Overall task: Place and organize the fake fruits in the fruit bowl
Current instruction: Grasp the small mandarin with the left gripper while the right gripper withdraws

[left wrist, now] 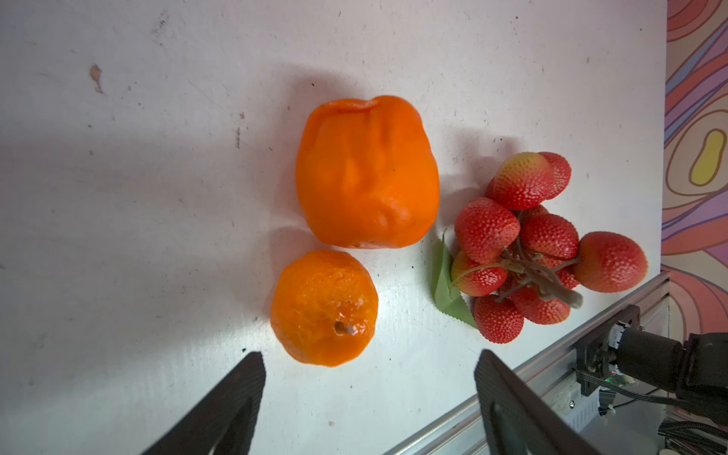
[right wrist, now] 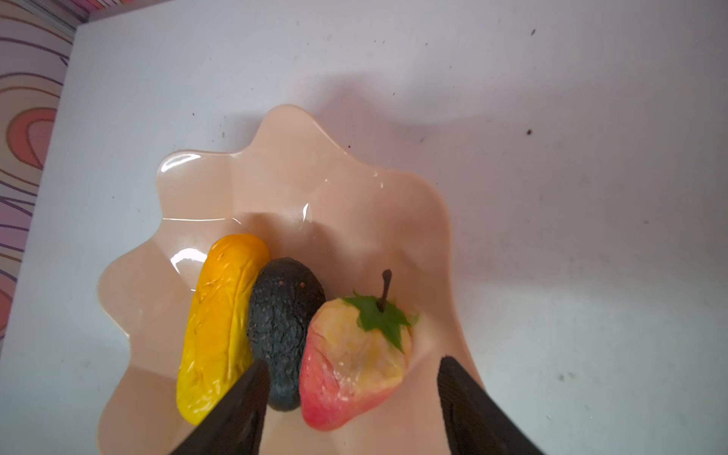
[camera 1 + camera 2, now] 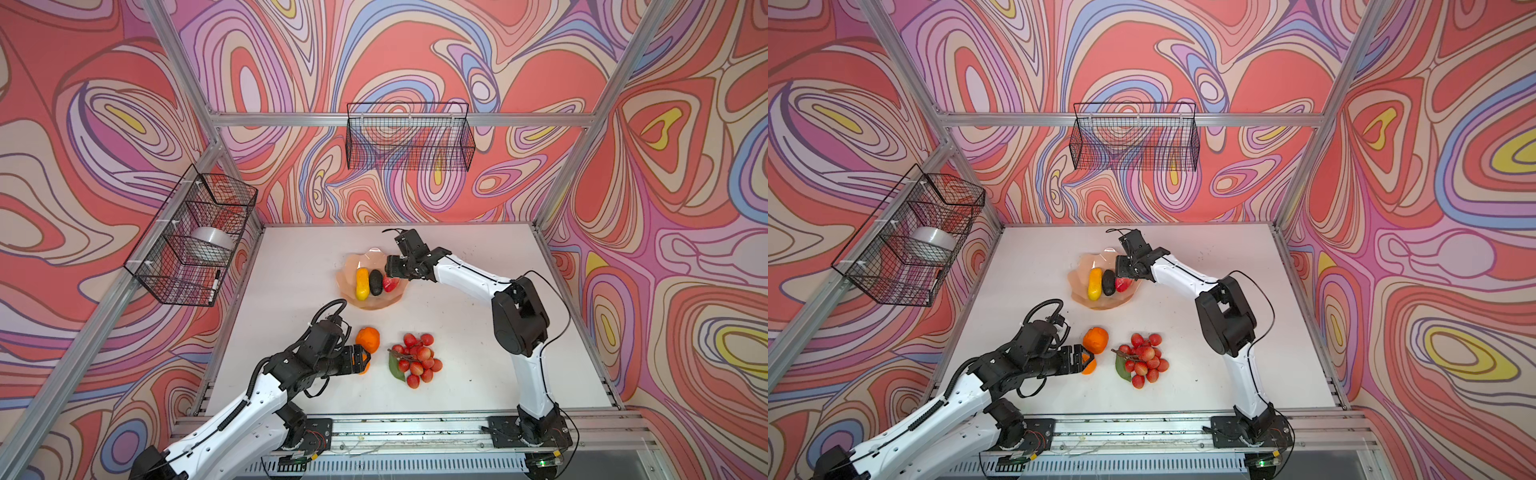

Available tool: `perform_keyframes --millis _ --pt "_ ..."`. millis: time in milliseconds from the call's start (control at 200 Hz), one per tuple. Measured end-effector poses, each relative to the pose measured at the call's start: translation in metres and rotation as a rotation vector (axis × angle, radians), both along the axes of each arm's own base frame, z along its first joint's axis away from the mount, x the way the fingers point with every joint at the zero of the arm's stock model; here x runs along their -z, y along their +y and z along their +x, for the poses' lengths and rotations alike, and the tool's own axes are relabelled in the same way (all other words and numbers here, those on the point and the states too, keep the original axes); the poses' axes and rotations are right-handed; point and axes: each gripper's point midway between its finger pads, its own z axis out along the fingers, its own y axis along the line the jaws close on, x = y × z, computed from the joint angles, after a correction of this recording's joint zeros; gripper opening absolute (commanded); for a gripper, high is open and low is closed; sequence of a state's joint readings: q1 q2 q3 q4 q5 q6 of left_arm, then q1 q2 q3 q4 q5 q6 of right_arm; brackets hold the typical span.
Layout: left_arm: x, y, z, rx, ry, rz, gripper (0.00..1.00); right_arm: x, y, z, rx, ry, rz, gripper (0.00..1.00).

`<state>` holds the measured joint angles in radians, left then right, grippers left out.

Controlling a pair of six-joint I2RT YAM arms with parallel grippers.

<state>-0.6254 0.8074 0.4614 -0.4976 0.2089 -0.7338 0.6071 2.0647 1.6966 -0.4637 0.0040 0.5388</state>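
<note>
Three fake fruits (image 2: 283, 335) lie inside the fruit bowl (image 2: 275, 177).

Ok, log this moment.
bowl: yellow fruit, avocado, strawberry | table: large orange, small orange, berry cluster | left end effector, right end effector: open

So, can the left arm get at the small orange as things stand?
Probably yes. The left tool is open just short of the small orange, nothing between them. The large orange lies beyond it, out of the way.
</note>
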Motion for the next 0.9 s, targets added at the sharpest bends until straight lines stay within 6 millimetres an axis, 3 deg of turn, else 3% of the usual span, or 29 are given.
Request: perform_keyframes --millis 195,346,496,661,766,901 --pt "0.019 -0.010 -0.001 0.048 0.044 0.049 0.84 -0.077 -0.032 -0.023 0.037 -0.147 0.078 0.81" --pt "0.037 -0.007 -0.002 0.056 0.083 0.111 0.81 -0.111 -0.051 -0.047 0.055 -0.223 0.127 0.87" --pt "0.049 0.002 0.001 0.029 0.097 0.178 0.71 -0.108 -0.061 -0.060 0.066 -0.230 0.138 0.90" --pt "0.047 0.006 0.006 0.005 0.076 0.196 0.43 -0.091 -0.066 -0.066 0.075 -0.203 0.118 0.91" --pt "0.035 0.010 0.008 -0.022 0.029 0.180 0.38 -0.087 -0.070 -0.068 0.084 -0.200 0.109 0.91" --pt "-0.002 0.025 0.010 -0.081 -0.080 0.162 0.38 -0.088 -0.074 -0.068 0.100 -0.212 0.105 0.91"
